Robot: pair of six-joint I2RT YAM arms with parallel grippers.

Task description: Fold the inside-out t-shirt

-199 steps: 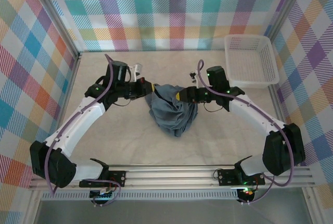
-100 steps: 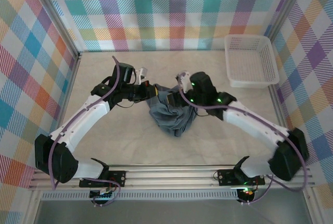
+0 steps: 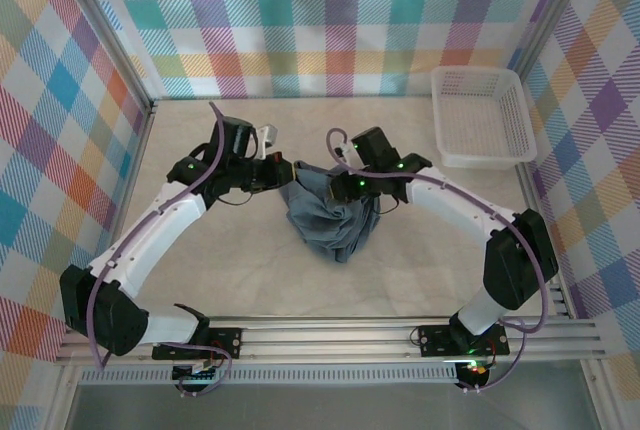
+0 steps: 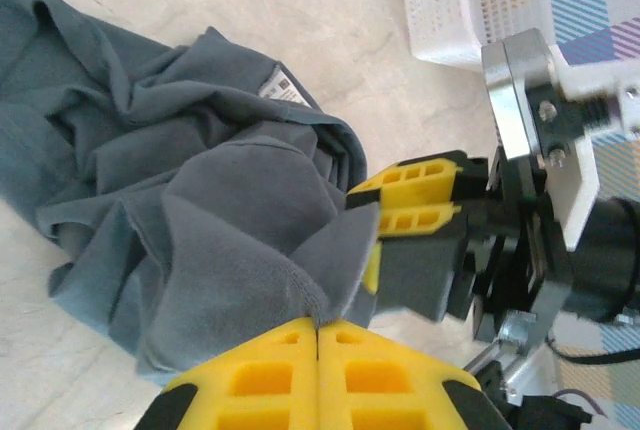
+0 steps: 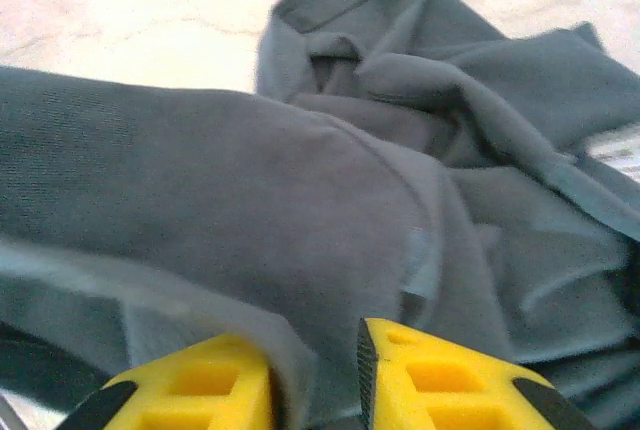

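The inside-out t-shirt [image 3: 330,218] is a bunched slate-grey heap in the middle of the table, its upper part lifted between the two arms. My left gripper [image 3: 280,172] is at the heap's top left, shut on a pinched fold of the cloth [image 4: 318,322]. My right gripper [image 3: 338,184] is close beside it at the top right. Its yellow fingers [image 4: 415,195] stand just behind the fold that the left one holds. Its jaws [image 5: 315,370] stand a little apart, with shirt fabric [image 5: 330,200] draped over one finger and lying in the gap.
A white mesh basket [image 3: 480,115] stands at the back right, its corner [image 4: 450,10] near the right arm. Checked walls close in the table on the left, back and right. A metal rail [image 3: 330,335] runs along the near edge.
The right arm has come down a little, and its gripper still sits next to the left one. The left gripper has kept its hold with only slight shifts.
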